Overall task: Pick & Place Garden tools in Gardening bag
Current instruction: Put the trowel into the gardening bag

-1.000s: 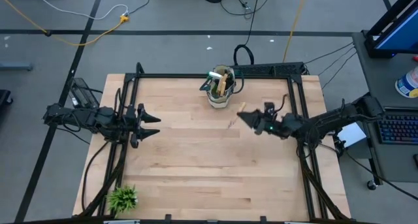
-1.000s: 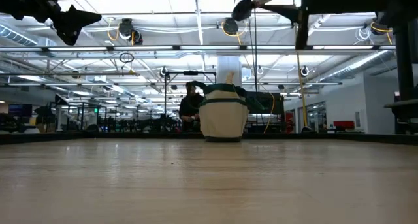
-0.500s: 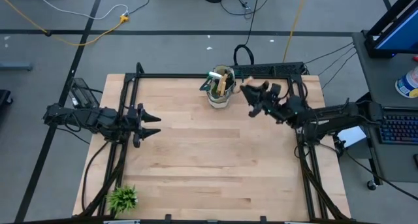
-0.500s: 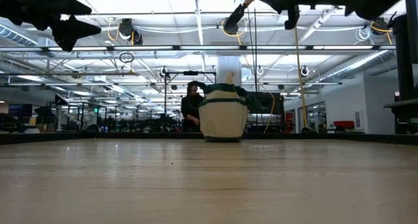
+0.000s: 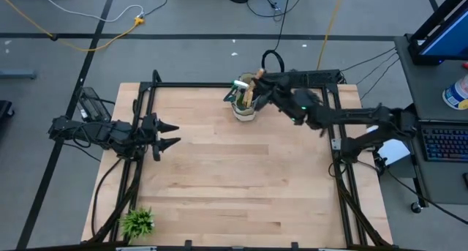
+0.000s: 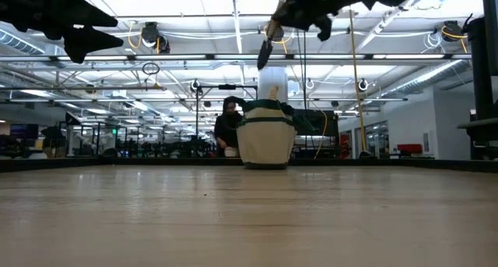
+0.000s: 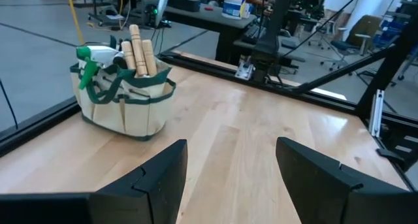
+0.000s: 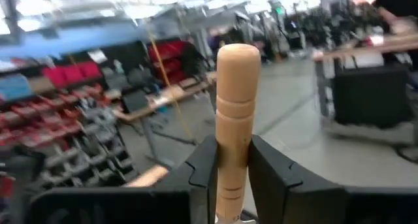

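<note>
Gripping a wooden-handled tool (image 8: 236,119) between its fingers, the right hand (image 5: 265,86) hangs above the bag (image 5: 246,103) at the far edge of the tabletop (image 5: 234,185). In the low view the tool's dark metal end (image 6: 264,54) points down toward the bag's opening, an orientation that suits a straight drop with the handle left upward. The bag stands upright and already holds three wooden handles (image 7: 139,51) and a spray bottle (image 7: 98,54), so free space inside is probably limited. The left hand (image 5: 167,135) waits with fingers spread, well apart from the bag, over the tabletop's left side and holding nothing. A small plant (image 5: 137,222) sits at the near left corner. The surface is pale wood planking. Beyond it lies a large workshop with ceiling lights, shelving and a person (image 6: 226,127) behind the bag.
</note>
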Robot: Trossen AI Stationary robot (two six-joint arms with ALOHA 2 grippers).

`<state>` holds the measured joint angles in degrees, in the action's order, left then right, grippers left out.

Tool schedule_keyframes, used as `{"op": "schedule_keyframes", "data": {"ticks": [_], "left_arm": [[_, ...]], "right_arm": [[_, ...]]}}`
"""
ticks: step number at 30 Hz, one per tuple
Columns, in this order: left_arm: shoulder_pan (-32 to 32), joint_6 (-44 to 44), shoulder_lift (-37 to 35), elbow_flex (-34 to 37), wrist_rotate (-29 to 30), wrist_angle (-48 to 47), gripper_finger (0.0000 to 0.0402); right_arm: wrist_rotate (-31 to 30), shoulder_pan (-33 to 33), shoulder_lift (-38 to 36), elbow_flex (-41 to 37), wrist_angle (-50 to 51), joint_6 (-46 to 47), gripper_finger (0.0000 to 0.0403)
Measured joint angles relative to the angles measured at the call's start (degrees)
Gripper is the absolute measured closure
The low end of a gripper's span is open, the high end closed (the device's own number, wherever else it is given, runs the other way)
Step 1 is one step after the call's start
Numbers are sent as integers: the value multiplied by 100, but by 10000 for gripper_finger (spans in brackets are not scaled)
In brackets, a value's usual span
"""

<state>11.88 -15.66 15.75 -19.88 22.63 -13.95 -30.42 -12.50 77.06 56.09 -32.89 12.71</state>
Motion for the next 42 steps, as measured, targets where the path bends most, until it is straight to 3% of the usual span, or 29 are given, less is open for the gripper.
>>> {"op": "schedule_keyframes", "data": {"ticks": [7, 14, 25, 34, 42], "left_arm": [[-2, -63, 0, 0, -3, -1, 160], [-10, -150, 0, 0, -4, -76, 160], [-20, -289, 0, 0, -1, -98, 160], [-20, -352, 0, 0, -2, -99, 160], [-22, -358, -1, 0, -2, -98, 160]], "right_arm": [[-150, -221, 856, 882, 1210, 640, 350], [-584, -200, 1397, 1419, 1597, 188, 350], [-705, -202, 1954, 1454, 1910, 626, 348], [-699, -202, 1954, 1454, 2277, 1009, 346], [-220, -323, 1961, 1445, 2547, 1515, 344]]}}
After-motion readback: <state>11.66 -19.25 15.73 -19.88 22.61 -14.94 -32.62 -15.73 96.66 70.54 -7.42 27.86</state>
